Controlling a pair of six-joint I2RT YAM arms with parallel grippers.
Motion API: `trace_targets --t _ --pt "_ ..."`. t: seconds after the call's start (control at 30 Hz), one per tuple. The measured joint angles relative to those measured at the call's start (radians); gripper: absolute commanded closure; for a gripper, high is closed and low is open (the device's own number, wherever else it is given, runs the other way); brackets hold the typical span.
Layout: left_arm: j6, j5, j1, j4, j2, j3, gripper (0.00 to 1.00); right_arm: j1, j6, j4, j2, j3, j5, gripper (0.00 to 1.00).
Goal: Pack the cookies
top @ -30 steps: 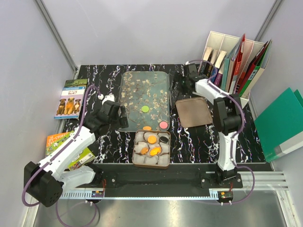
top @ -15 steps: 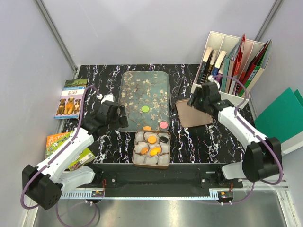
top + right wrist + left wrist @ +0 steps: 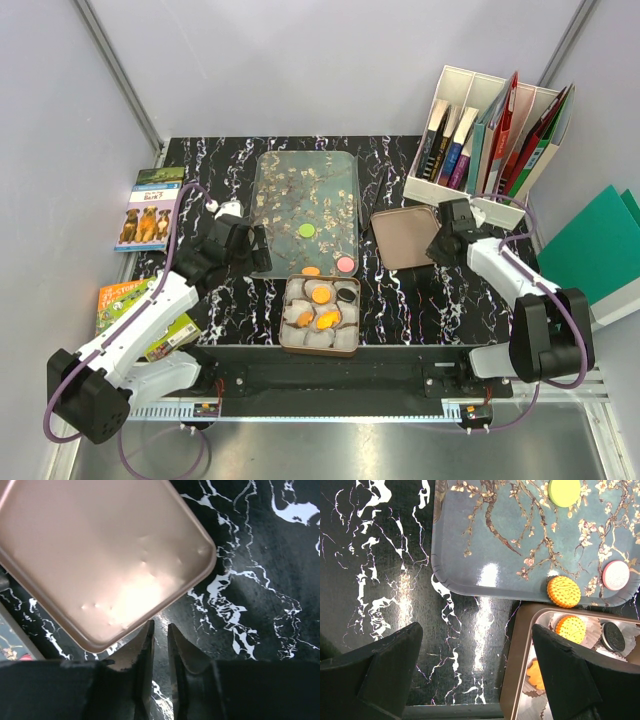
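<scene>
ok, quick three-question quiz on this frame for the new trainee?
1. Which cookies lie on the tray? A) green cookie, orange cookie, pink cookie B) black only C) none
2. True or false: the black cookie sits in the tin.
3. Which gripper is wide open?
Key: 1 A; 2 true; 3 left gripper.

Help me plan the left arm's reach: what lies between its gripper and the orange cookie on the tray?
Left wrist view: marble tabletop, the tin's corner and the tray's rim between the left gripper and that orange cookie.
</scene>
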Motion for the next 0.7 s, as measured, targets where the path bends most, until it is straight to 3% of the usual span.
trace_targets --t 0.07,0.2,0.7 --pt "0.000 0.000 0.000 0.000 0.000 0.000 0.06 -0.011 0.004 -0.005 0.000 -0.009 -0.002 0.71" --pt "0.000 0.004 0.000 0.001 0.001 0.000 0.06 -0.024 0.023 -0.004 0.002 -0.047 -0.008 0.55" --pt "0.000 0.011 0.000 0.006 0.006 0.000 0.06 -0.071 0.136 0.117 0.081 -0.113 -0.060 0.56"
